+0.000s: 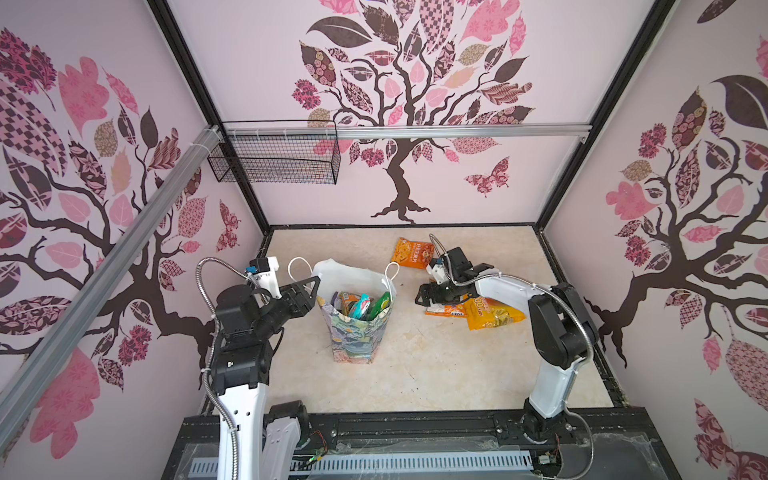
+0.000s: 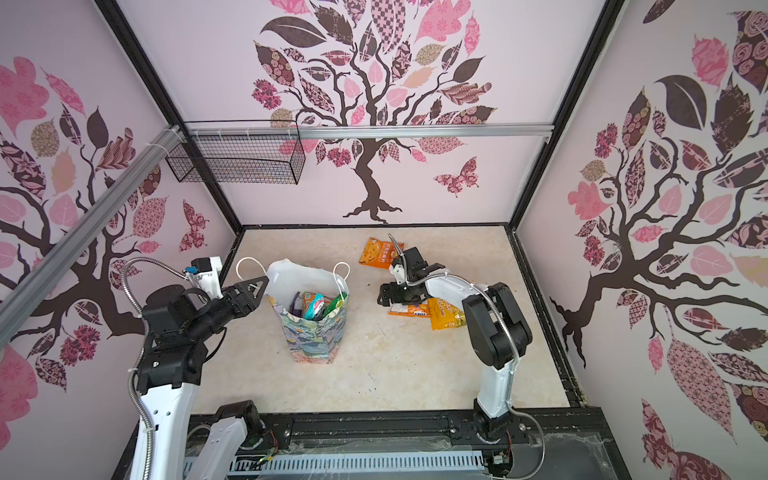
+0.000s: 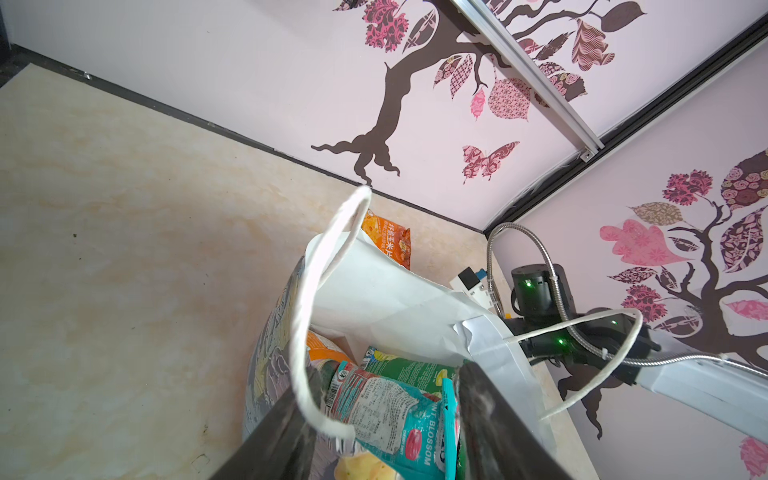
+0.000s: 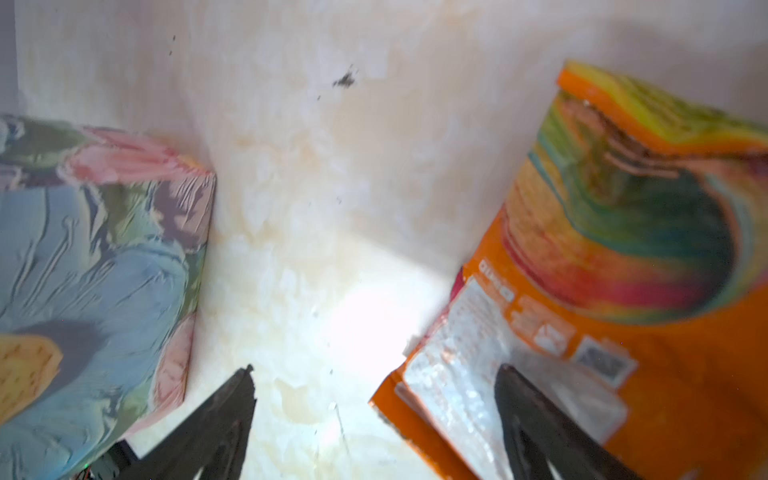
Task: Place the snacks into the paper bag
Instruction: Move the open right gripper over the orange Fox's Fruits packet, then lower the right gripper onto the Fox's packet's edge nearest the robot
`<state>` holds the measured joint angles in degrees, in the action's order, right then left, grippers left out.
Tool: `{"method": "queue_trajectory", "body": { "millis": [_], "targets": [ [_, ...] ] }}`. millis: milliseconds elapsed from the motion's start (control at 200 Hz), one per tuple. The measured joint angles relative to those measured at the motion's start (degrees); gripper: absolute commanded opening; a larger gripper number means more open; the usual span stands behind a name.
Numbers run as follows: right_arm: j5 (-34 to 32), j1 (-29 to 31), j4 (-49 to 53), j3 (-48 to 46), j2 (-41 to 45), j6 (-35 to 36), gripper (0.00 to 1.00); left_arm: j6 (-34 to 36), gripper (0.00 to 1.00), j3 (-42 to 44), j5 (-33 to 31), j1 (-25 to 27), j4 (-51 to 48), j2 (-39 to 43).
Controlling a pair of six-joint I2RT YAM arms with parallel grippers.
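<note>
In the paper bag (image 1: 353, 336): mixed snacks (image 1: 362, 305)
Outside: painterly print
Left end effector (image 1: 312, 292): half-wide
Right end effector (image 1: 419, 296): wide

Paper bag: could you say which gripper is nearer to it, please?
Left. The left gripper sits at the bag's rim; the right gripper is clear of it, over an orange packet.

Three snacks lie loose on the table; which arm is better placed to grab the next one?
Right. The right hand is open at the edge of the orange packet beside the yellow packet; the left hand is at the paper bag's rim.
</note>
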<state>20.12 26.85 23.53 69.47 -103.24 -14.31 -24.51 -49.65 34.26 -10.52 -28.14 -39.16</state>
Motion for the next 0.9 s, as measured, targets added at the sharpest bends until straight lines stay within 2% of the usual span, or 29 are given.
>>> {"method": "queue_trajectory", "body": {
  "millis": [200,285,365,510,635,900],
  "targets": [
    [-13.86,0.33,-0.20,-3.96,12.37,-0.96,0.94,0.24,0.57,0.15,-0.79,0.00,-0.04,0.24],
    [-18.36,-0.13,-2.86,-5.49,13.81,-0.94,0.95,0.35,0.57,0.17,-0.79,0.00,-0.07,0.28],
    [-20.44,-1.09,-3.61,-5.35,11.69,-0.85,0.95,0.35,0.58,0.17,-0.79,0.00,-0.07,0.39],
    [-22.14,-2.80,-3.69,-0.55,3.48,-0.72,0.95,0.39,0.57,0.17,-0.76,0.00,-0.07,0.31],
    [-22.18,-3.67,-4.98,1.77,-0.20,-0.70,0.95,0.55,0.58,0.17,-0.76,0.00,-0.22,-0.39],
    [-14.69,-3.65,-9.86,-0.92,-1.33,-0.17,0.94,0.96,0.58,0.17,-0.74,0.00,-1.16,-2.73]
  ]
}}
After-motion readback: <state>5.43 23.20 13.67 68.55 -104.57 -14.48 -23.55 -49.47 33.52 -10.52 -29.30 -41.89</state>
